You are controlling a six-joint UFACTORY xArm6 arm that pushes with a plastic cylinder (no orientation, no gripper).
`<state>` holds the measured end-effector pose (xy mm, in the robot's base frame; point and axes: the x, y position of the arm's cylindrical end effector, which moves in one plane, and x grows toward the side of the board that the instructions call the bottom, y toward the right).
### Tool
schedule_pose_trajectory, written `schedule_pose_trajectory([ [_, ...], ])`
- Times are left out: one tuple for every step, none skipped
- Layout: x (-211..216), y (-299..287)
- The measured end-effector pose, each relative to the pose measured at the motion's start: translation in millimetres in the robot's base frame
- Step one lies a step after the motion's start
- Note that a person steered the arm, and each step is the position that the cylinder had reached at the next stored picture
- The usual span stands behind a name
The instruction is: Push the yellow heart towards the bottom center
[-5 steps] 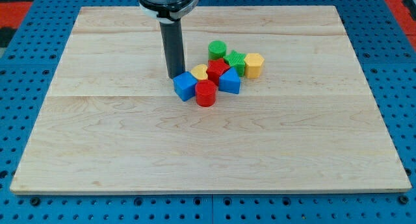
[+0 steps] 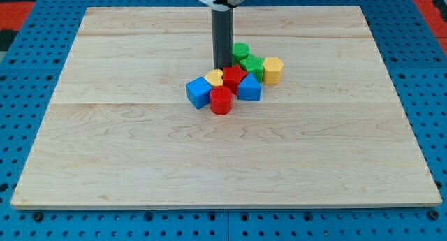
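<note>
Blocks clustered on a wooden board (image 2: 126, 164)

Blue cube (image 2: 198, 92) left, red cylinder (image 2: 221, 100) nearest, red block (image 2: 234, 77), blue block (image 2: 248, 88), green blocks (image 2: 241, 50) (image 2: 253, 65) farther, yellow block (image 2: 272, 70) right.

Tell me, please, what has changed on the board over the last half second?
My tip moved toward the view's right and slightly up, from beside the blue cube to just behind the yellow heart. The green cylinder now sits a little further right, partly hidden by the rod. The heart, the red blocks and the other blocks stayed where they were, except the blue triangle, which shifted slightly right.
</note>
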<state>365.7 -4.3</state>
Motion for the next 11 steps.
schedule_pose_trajectory([
  [13.0, 0.0],
  [23.4, -1.7],
  [33.5, -8.9],
  [43.3, -18.9],
  [53.4, -31.1],
  [65.7, -37.8],
  [79.8, -41.7],
  [94.8, -50.2],
  [109.9, -59.8],
  [125.5, -69.4],
  [135.8, -78.3],
])
